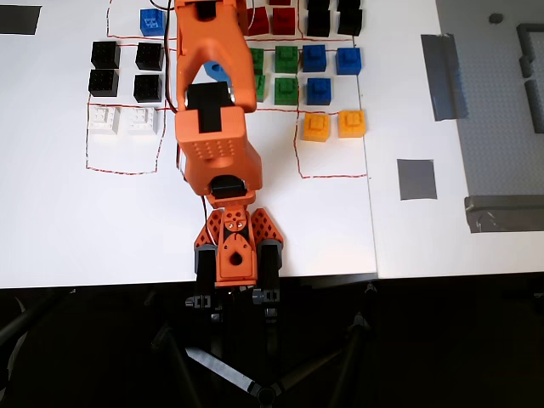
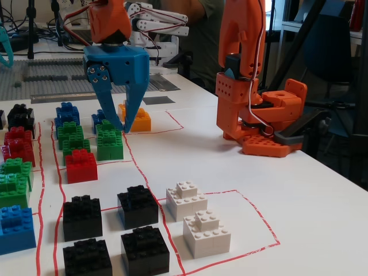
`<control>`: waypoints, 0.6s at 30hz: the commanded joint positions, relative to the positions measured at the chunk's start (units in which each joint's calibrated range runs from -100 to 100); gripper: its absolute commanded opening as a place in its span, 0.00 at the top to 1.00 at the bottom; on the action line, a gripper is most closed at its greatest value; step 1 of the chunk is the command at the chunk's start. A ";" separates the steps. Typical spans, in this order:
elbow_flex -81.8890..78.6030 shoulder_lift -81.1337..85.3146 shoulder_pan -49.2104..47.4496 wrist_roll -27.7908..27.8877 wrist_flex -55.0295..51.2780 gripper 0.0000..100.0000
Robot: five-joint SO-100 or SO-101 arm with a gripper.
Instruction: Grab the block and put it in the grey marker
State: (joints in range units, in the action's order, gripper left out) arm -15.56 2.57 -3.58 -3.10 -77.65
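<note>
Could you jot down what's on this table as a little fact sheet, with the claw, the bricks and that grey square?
arm: orange, base at the table edge
gripper: blue, empty, fingers nearly together, hanging just above the green bricks
black bricks: four in a cluster, none picked up
white bricks: two beside them
grey marker: square patch, bare, off to the right in the overhead view
red lines: drawn outlines round brick groups
</note>
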 commanded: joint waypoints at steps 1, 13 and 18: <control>5.34 6.93 -1.83 -2.00 -6.27 1.00; 4.98 7.10 -1.74 -2.10 -6.27 1.00; 4.80 7.71 -2.32 -2.20 -6.27 1.00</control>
State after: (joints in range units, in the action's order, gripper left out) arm -15.56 2.57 -5.09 -4.71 -82.94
